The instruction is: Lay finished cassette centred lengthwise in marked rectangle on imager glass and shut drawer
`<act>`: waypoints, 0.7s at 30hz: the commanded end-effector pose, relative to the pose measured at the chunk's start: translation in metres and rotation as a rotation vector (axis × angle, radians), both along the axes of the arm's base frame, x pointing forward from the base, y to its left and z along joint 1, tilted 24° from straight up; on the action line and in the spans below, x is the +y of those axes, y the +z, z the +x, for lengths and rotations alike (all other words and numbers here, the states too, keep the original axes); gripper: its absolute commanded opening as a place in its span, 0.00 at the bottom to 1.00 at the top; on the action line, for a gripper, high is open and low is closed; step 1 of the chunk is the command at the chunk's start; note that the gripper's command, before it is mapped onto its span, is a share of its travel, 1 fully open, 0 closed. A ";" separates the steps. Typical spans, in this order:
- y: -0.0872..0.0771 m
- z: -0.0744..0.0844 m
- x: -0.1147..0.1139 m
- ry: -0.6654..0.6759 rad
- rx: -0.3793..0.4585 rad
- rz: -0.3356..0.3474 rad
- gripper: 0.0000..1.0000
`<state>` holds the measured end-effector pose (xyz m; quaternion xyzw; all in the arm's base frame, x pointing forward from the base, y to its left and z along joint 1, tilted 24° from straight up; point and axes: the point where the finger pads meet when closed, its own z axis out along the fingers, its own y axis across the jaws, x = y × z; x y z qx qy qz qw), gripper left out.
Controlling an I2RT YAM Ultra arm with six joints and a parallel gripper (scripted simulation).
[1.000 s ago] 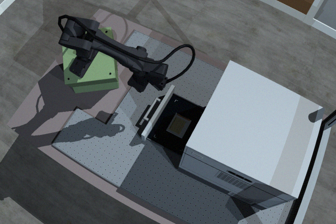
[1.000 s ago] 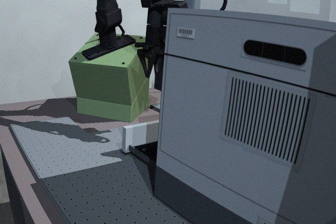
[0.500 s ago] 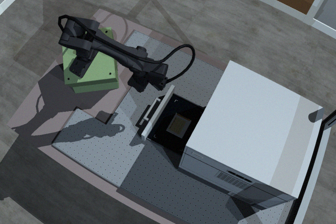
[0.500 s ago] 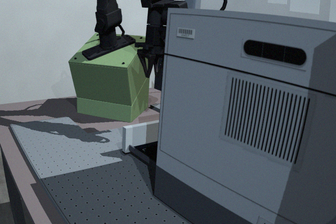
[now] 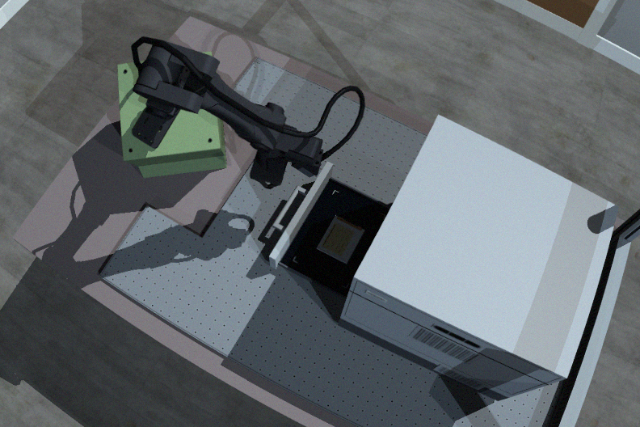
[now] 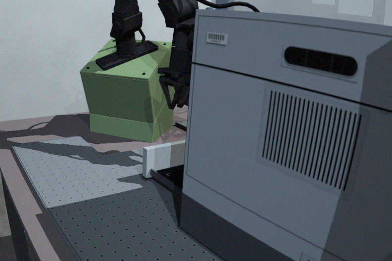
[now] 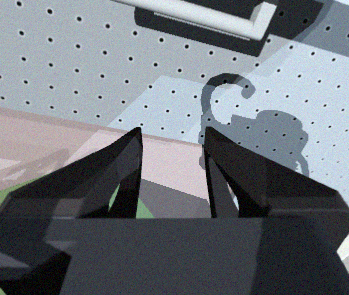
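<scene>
The gel imager IM [image 5: 480, 245] is a large grey box, and its drawer stands pulled out to the left. FINISHED [image 5: 340, 238], a small tan cassette, lies on the dark glass in the drawer. One white corner mark [image 5: 334, 191] shows near the drawer's far edge. The white drawer front [image 5: 300, 214] carries a bar handle [image 5: 278, 221], which also shows at the top of the wrist view [image 7: 187, 11]. My gripper [image 5: 267, 175] [image 7: 173, 137] hangs outside the drawer, near the far end of its front and above the perforated board. It is partly open and empty.
The green pedestal [image 5: 170, 128] that carries my arm's base stands behind the gripper [image 6: 176, 96]. IM's side wall [image 6: 287, 130] hides most of the drawer in the exterior view; only the drawer front [image 6: 163, 156] and a strip of the drawer's side and dark glass show.
</scene>
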<state>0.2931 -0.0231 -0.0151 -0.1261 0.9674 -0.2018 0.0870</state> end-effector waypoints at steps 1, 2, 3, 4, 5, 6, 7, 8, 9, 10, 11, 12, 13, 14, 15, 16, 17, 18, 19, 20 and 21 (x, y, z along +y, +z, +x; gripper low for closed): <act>-0.016 0.015 -0.006 0.176 -0.007 -0.046 0.35; -0.020 0.017 -0.007 0.207 0.000 -0.053 0.35; -0.024 0.019 -0.009 0.239 0.006 -0.062 0.35; -0.028 0.022 -0.010 0.270 0.013 -0.071 0.35; -0.031 0.023 -0.011 0.301 0.019 -0.082 0.35; -0.030 0.023 -0.012 0.331 0.026 -0.096 0.35; -0.020 0.029 -0.011 0.359 -0.004 -0.111 0.35; -0.020 0.029 -0.011 0.390 0.003 -0.121 0.35; -0.020 0.029 -0.011 0.390 0.003 -0.121 0.35; -0.020 0.029 -0.011 0.390 0.003 -0.121 0.35; -0.020 0.029 -0.011 0.422 0.009 -0.130 0.35; -0.020 0.029 -0.011 0.452 0.016 -0.142 0.35; -0.020 0.029 -0.011 0.483 0.022 -0.154 0.35; -0.020 0.029 -0.011 0.513 0.029 -0.166 0.35; -0.020 0.029 -0.011 0.544 0.036 -0.178 0.35; -0.020 0.029 -0.011 0.574 0.043 -0.190 0.35; -0.020 0.029 -0.011 0.605 0.049 -0.201 0.35; -0.020 0.029 -0.011 0.635 0.056 -0.213 0.35; -0.020 0.029 -0.011 0.666 0.063 -0.225 0.35; -0.020 0.029 -0.011 0.696 0.069 -0.237 0.35; -0.020 0.029 -0.011 0.727 0.076 -0.249 0.35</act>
